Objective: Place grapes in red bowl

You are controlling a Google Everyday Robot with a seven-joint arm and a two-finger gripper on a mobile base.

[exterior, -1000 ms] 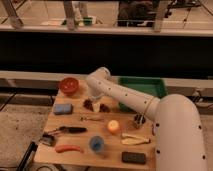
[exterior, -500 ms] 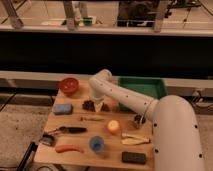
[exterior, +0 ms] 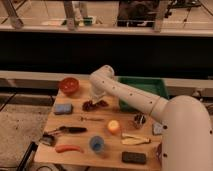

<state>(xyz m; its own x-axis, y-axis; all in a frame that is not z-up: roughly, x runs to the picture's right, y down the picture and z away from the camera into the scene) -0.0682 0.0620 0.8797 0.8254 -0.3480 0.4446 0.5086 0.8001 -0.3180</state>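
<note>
The grapes (exterior: 93, 105), a small dark reddish-brown bunch, lie on the wooden table (exterior: 75, 120) right of the blue sponge (exterior: 63, 108). The red bowl (exterior: 69, 85) stands at the table's back left corner, with nothing visible inside it. My white arm reaches in from the right and bends down over the grapes. My gripper (exterior: 97, 98) hangs just above and behind the bunch, right at it.
A green bin (exterior: 142, 89) sits behind the arm at the back right. On the table lie a black-handled tool (exterior: 67, 130), an orange ball (exterior: 114, 127), a blue cup (exterior: 97, 145), an orange-red stick (exterior: 69, 148), a banana (exterior: 135, 139) and a black block (exterior: 134, 157).
The arm's bend has moved right and slightly back, and the gripper has risen slightly over the grapes. The grapes and the bowl have not moved.
</note>
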